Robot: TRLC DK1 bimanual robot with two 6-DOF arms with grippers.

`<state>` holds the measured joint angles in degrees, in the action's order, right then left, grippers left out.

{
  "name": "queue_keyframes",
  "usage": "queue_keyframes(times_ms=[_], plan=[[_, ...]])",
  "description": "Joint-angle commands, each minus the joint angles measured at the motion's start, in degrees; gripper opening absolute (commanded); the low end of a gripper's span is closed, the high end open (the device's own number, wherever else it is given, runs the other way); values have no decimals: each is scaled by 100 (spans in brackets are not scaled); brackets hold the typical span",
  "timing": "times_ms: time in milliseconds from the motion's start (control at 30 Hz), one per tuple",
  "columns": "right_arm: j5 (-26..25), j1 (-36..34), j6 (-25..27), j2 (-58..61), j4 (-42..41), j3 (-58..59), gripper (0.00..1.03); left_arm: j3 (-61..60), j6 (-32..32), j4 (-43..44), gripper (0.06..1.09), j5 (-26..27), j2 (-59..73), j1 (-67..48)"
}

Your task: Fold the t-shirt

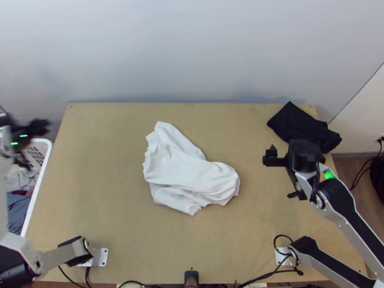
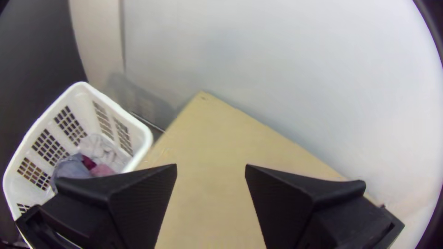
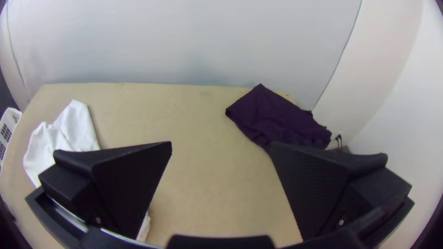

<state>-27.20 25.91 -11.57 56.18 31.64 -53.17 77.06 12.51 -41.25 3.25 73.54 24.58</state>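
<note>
White T-shirt (image 1: pixel 177 168) is matt, creased cloth. Dark garment (image 1: pixel 293 120) is matt cloth too. Table (image 1: pixel 105 192) looks like smooth, matt wood. Basket (image 2: pixel 86 108) looks smooth plastic. Fingers (image 3: pixel 127 193) look matt plastic, finely ridged.

No text, label, brand, number or sign is standing out legibly on the table (image 1: pixel 115 230). Nothing beside or behind it is carrying readable print, either.
</note>
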Motion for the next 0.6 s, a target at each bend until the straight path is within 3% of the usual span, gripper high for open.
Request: queue_keyframes(times_ms=[0,300,567], plan=[[540,-104,-741,429,255,-335,98,-279,357,-515,80,36,55,-2133],[1041,283,-899,886,466,-387,98,-288,1148,-506,83,36,943,-3803],[1595,652,-1031,1017,536,26,98,196,1403,-445,85,-26,1717,-4761]])
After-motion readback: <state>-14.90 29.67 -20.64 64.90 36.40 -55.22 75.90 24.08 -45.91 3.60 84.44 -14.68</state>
